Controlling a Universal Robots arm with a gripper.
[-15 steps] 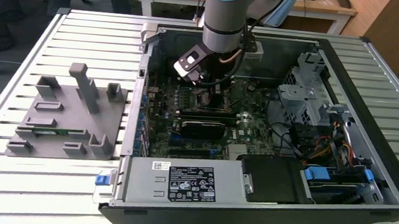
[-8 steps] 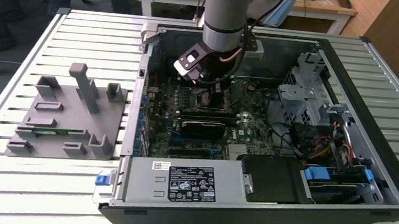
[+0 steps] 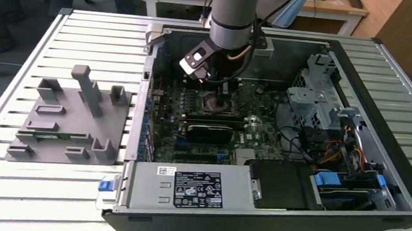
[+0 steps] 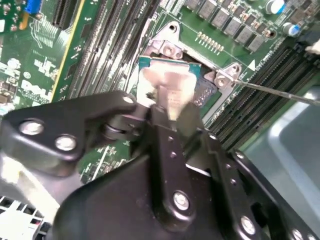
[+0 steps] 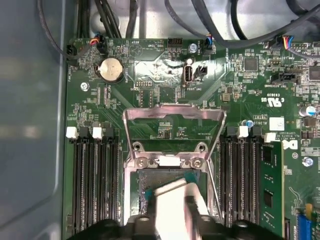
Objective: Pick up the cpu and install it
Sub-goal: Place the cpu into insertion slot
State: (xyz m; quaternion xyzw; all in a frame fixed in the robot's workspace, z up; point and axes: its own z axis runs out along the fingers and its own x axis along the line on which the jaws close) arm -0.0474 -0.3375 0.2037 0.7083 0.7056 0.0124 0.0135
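Second wrist view puts the cpu (image 4: pixel 170 82) directly at the socket (image 4: pixel 220 79), with its silvery top and thin green edge inside the metal frame. The gripper (image 4: pixel 169 109) is right over it and covers a part of it. Whether the gripper clamps the chip or only stands above it, I cannot tell, and I also cannot tell if the chip sits flat in the socket or hangs slightly above it. The main danger, in my judgement, is a small error of position: if the chip is a little turned or shifted against the socket, one corner can land on the frame and the chip will lie tilted, and any pressing then may bend the fine contacts below. A chip released when not fully down could drop crooked, and a pull upward while it is gripped could drag it out of place. In the first wrist view the load plate (image 5: pixel 172 112) stands raised beyond the socket, and beside the socket runs the thin lever (image 4: pixel 280 92); the arm could knock either. The memory slots (image 5: pixel 95 180) on both sides of the socket leave little room.
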